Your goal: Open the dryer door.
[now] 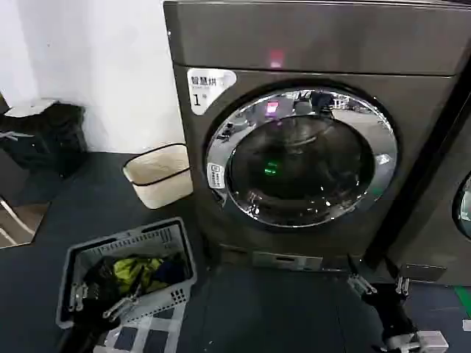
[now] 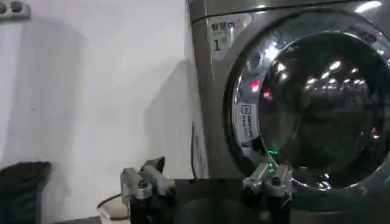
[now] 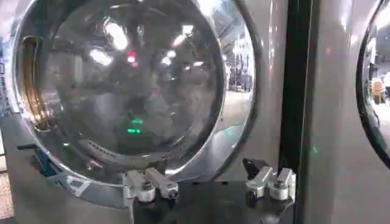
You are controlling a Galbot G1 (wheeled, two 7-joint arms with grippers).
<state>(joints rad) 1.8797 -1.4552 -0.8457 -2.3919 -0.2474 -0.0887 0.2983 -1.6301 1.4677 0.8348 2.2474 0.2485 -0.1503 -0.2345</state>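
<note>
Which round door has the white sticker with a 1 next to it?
The dryer door in the middle, with its whole shiny ring showing. The sticker sits at its upper left. The neighbouring door only peeks in at the right edge.

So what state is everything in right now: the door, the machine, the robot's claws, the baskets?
dryer door: shut, flush against the front.
dryer: pink light lit on its top panel.
left gripper: open, empty, apart from the door.
right gripper: open, empty, low in front of the dryer's lower right corner.
grey laundry basket: on the floor, holding clothes.
cream basket: on the floor beside the dryer; contents not visible.
</note>
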